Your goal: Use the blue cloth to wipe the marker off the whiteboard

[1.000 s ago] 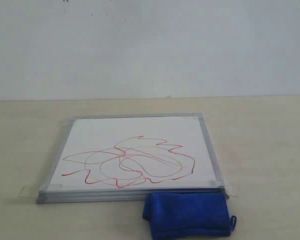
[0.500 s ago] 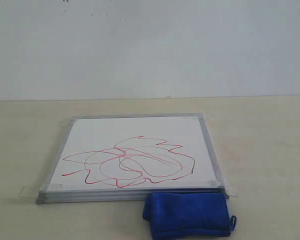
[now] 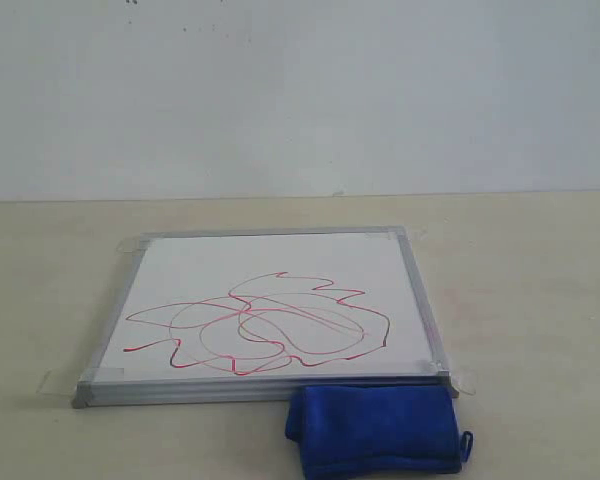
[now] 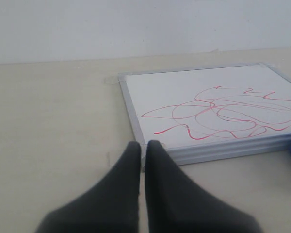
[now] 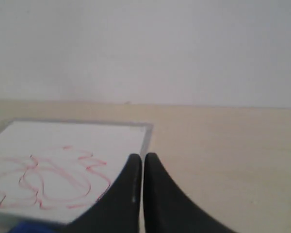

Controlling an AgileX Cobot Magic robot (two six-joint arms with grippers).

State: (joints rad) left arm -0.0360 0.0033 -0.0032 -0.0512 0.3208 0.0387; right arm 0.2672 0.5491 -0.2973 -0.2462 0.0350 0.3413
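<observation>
- The whiteboard (image 3: 270, 255) lies flat on the tabletop (image 3: 530, 300), roughly in the middle of the exterior view, with a pale wall (image 3: 300, 100) behind it.
- It has a thin silver-grey frame, and clear tape tabs (image 3: 55, 382) stick out at its corners onto the tabletop.
- The marker (image 3: 270, 315) is a tangle of thin red loops and zigzags. It covers the nearer two thirds of the board, and the far third is clean white.
- The blue cloth (image 3: 375, 430) sits folded on the tabletop and touches the board's near edge, towards its right corner. None of it rests on the white surface.
- A small loop tag (image 3: 467, 445) hangs from the cloth's right side.
- The left hand (image 4: 143, 145) has its two dark fingers closed with only a thin slit between them, and it grips nothing. It is over bare tabletop, just off the board's near left corner.
- The right hand (image 5: 142, 158) is likewise closed to a narrow slit and empty. In its own view the board's right edge and a blurred sliver of the cloth show past its fingers.
</observation>
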